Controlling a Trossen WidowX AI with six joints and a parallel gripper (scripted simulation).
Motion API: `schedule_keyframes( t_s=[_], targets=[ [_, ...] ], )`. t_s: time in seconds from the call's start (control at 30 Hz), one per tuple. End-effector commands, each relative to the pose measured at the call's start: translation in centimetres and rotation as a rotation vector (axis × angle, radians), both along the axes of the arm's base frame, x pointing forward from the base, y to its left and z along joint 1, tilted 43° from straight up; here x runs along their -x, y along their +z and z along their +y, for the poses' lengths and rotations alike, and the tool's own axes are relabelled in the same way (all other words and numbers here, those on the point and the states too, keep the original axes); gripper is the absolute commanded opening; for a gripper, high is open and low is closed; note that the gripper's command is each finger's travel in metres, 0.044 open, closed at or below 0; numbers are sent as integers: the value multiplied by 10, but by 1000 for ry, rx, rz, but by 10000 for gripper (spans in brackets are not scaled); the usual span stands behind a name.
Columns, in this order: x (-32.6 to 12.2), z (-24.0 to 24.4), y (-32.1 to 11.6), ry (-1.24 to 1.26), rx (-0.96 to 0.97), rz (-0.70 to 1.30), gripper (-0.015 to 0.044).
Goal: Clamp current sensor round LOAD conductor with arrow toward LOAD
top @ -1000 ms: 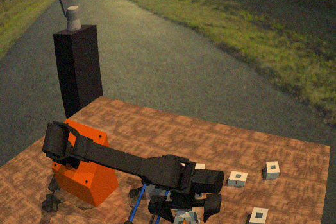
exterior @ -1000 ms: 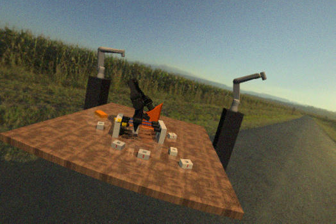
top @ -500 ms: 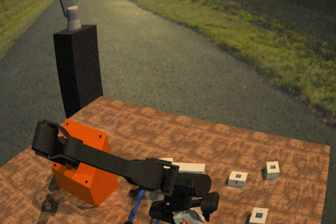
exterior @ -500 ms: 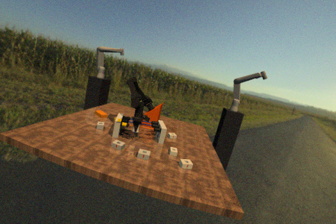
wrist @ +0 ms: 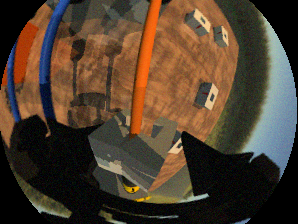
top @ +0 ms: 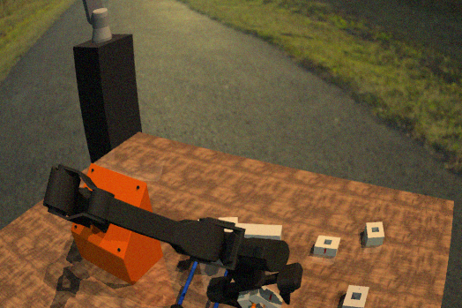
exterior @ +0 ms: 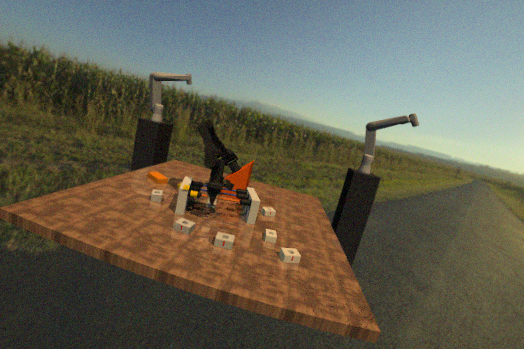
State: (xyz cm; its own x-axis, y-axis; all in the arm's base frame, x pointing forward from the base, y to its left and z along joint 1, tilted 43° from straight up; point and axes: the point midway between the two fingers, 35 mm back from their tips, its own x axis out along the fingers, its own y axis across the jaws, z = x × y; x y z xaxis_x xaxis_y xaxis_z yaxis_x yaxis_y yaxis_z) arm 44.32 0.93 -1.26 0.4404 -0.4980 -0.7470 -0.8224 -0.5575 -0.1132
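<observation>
The grey sensor (top: 246, 299) (wrist: 127, 155) sits tilted at the orange conductor (wrist: 142, 75), which runs into the gap between its two halves. The halves look apart; whether any latch is engaged cannot be told. My gripper (top: 256, 291) (wrist: 151, 129) is wide open, one black finger on each side of the sensor. The left finger is very near or against the sensor, and a gap shows at the right finger. Blue conductors (top: 189, 282) (wrist: 44, 70) run alongside. A yellow marking (wrist: 131, 189) shows beyond the sensor; its text and the sensor's arrow are unreadable.
Pale end plates (exterior: 183, 197) (exterior: 253, 205) hold the conductors. An orange box (top: 145, 256) (exterior: 242, 176) stands beside the arm. Several small white blocks (top: 326, 244) (exterior: 224, 240) (wrist: 206, 95) lie around. A flat orange block (exterior: 157, 177) lies at the back left. Two grey arms stand on black pedestals (exterior: 356, 210).
</observation>
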Motion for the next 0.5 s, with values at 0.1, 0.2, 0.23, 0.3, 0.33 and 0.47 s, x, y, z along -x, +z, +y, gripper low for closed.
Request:
schedule_keyframes(
  t_s=[0.1,0.2,0.23,0.3,0.33,0.47],
  targets=[
    [0,0,0,0,0,-1,393],
    [0,0,0,0,0,-1,373],
    [0,0,0,0,0,-1,367],
    [0,0,0,0,0,-1,353],
    [0,0,0,0,0,-1,347],
    [0,0,0,0,0,-1,320]
  ],
)
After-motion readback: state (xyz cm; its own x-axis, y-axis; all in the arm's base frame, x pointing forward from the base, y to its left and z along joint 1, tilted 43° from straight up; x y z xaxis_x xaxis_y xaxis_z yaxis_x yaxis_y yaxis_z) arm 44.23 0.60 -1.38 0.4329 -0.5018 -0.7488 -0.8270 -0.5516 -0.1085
